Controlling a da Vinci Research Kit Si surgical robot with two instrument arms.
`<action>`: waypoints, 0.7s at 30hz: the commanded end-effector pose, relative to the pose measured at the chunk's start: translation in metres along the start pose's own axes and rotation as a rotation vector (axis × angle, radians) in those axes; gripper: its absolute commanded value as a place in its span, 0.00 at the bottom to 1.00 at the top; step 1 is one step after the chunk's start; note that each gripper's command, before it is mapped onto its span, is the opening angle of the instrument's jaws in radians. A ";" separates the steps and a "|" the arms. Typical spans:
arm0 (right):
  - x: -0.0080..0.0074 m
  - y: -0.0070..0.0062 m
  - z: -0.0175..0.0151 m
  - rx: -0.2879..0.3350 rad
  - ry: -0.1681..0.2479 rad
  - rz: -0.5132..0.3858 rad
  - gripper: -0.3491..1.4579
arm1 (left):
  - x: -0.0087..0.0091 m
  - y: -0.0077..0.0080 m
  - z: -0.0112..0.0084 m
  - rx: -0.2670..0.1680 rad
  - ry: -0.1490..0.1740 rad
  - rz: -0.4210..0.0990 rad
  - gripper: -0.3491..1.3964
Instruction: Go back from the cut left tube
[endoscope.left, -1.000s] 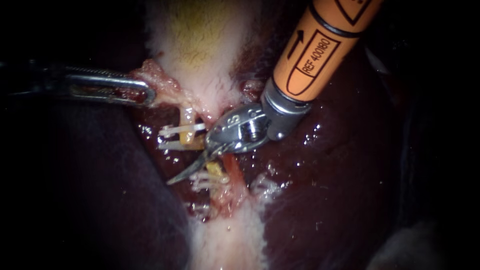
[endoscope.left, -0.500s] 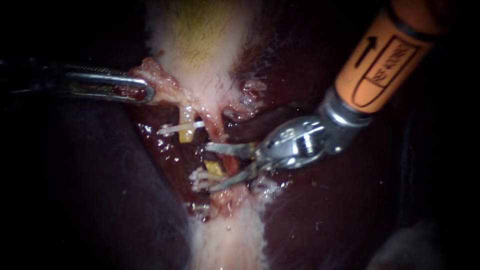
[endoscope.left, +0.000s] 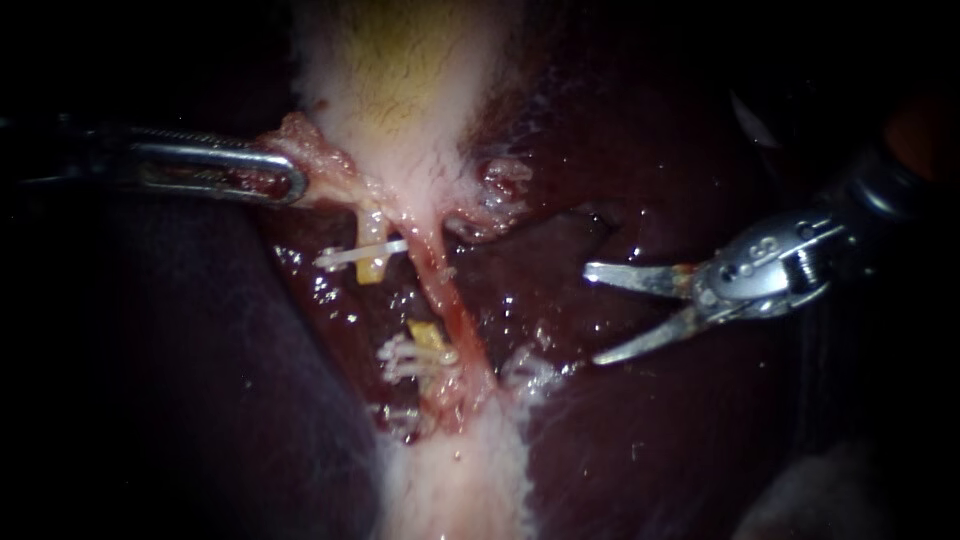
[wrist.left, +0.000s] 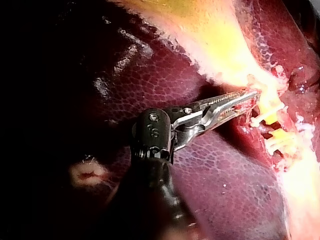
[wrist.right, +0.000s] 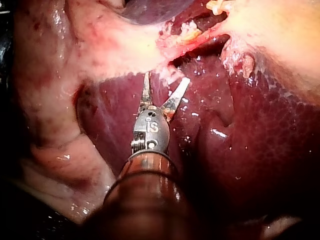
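Observation:
In the endoscope view the left tube lies cut in two: an upper yellow stump carrying a white clip, and a lower stump with white clips. Beside them runs the reddish right tube, whole. My right instrument hangs over the liver well to the right of the tubes, its two curved blades open and holding nothing; the right wrist view shows those blades spread short of the pale tissue. My left instrument is shut on the ragged edge of the gallbladder, as the left wrist view also shows.
Dark red, wet liver surrounds the tubes on both sides. A pale band of tissue continues below the clips. In the right wrist view, pale pink tissue lies beside my right instrument.
My right instrument has drawn back to the right, away from the gap in the left tube, and its blades have opened. The left instrument and the tissue it holds have stayed put.

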 end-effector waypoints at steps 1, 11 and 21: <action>0.0000 0.0001 -0.0001 0.001 0.000 0.000 0.99 | 0.0000 0.0000 0.0000 0.003 0.001 0.000 0.00; -0.0001 0.0001 -0.0003 0.002 0.001 0.000 0.99 | -0.0001 -0.0006 0.0000 0.006 0.002 0.000 0.00; -0.0001 0.0002 -0.0002 0.002 0.001 0.000 0.99 | -0.0016 -0.0025 0.0018 0.015 0.005 0.011 0.00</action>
